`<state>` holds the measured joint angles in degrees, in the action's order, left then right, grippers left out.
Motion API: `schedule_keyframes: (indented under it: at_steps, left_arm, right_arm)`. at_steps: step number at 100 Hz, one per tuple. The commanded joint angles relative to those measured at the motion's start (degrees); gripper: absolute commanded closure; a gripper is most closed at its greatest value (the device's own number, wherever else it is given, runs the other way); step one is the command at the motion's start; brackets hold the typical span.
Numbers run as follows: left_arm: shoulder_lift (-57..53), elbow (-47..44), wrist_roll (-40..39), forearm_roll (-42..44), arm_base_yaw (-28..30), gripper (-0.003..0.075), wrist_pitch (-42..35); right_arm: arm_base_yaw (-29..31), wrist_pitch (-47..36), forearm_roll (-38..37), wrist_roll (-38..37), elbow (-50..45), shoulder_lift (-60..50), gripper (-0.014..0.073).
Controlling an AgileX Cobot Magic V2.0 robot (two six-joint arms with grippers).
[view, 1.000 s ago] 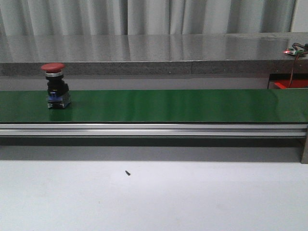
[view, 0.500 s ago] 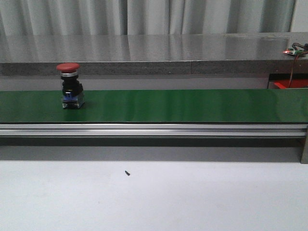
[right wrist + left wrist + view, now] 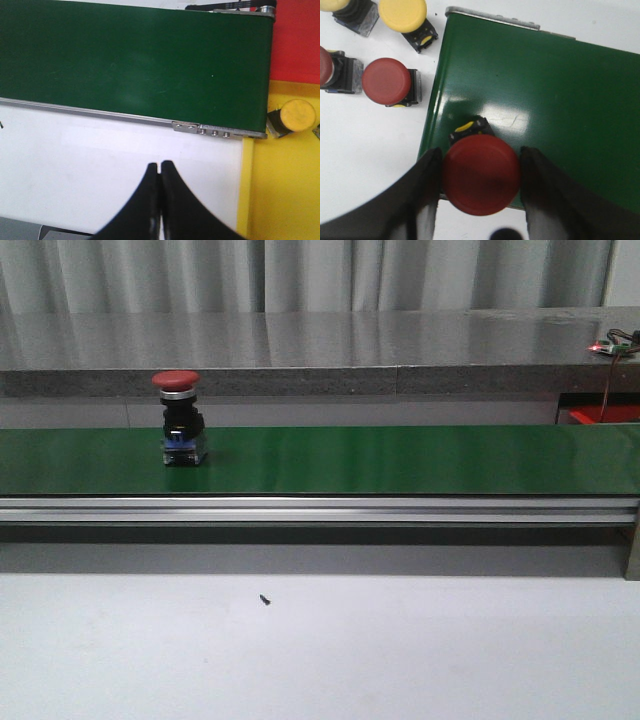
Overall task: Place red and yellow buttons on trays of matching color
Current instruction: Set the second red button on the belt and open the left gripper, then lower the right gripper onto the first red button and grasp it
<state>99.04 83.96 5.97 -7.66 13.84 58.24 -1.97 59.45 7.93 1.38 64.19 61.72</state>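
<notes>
The left gripper (image 3: 481, 172) has its two dark fingers (image 3: 427, 195) pressed against opposite sides of the domed cap of a red button (image 3: 481, 173), clamped on it. That button stands upright, long axis vertical, cap toward the wrist camera, its dark base with a yellow tab showing just beyond the cap. It sits over the green conveyor belt (image 3: 545, 105) close to the belt's end edge and near one long edge.

Beside that end of the belt, on the white tabletop (image 3: 365, 150), stand more buttons: a second red button (image 3: 386, 81) nearest the belt, a yellow button (image 3: 403, 14) at the belt's corner, and two others cut off by the frame (one red, one yellow).

In the front view another red button (image 3: 180, 420) stands upright on the belt (image 3: 400, 460), toward its left end, red cap up, black body and a bluish base. A small dark speck (image 3: 265, 599) lies on the tabletop before the conveyor's metal rail (image 3: 320, 508).

The right gripper (image 3: 160, 172) hangs over the white tabletop with its fingertips together, holding nothing. Past the belt's far end lie a yellow tray (image 3: 280, 200), with one yellow button (image 3: 295, 116) standing upright near the tray's belt-side edge, and a red tray (image 3: 297, 40). No writing can be read.
</notes>
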Motion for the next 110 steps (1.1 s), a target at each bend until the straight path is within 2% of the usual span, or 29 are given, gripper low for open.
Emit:
schedule_keyframes:
  at_steps: [1,8,21,28,64,69,76,98,110]
  left_arm:
    - [-1.8,1.9,0.3,-0.7,-0.3,0.0467,-1.4]
    - [-1.7,1.9,1.0,-1.3,-0.3,0.0419,-1.2]
    - [-1.7,2.5,1.1,-1.8,-0.3,0.0254,-1.2]
    - [-1.7,3.5,1.1,-2.0,-0.3,0.0195,-0.9]
    - [-6.6,7.1,1.1,-3.2,-0.3,0.0193,1.9]
    - [-8.2,7.1,1.1,-3.2,-0.3,0.0223,2.0]
    - [-10.3,6.9,1.1,-3.2,-0.3,0.0311,2.5]
    - [-17.0,2.9,1.2,-4.7,-0.3,0.0733,2.5]
    - [-20.3,-0.1,1.2,-4.7,-0.3,0.0739,2.0]
  right_arm:
    - [0.0,-2.2,-0.1,0.2,1.4,-1.2,0.0700]
    - [0.0,-2.2,-0.1,0.2,1.4,-1.2,0.0700]
    - [0.0,-2.3,-0.1,0.2,1.4,-1.2,0.0700]
    - [0.0,-2.3,-0.1,0.2,1.4,-1.2,0.0700]
    - [0.0,-2.3,-0.1,0.3,1.4,-1.2,0.0700]
    - [0.0,-2.3,-0.1,0.5,1.4,-1.2,0.0700]
    - [0.0,-2.3,-0.1,0.6,1.4,-1.2,0.0700]
    - [-0.1,-2.7,3.6,1.7,1.5,0.0,0.0700]
    - [-2.5,-4.6,6.0,3.3,1.5,1.6,0.0700]
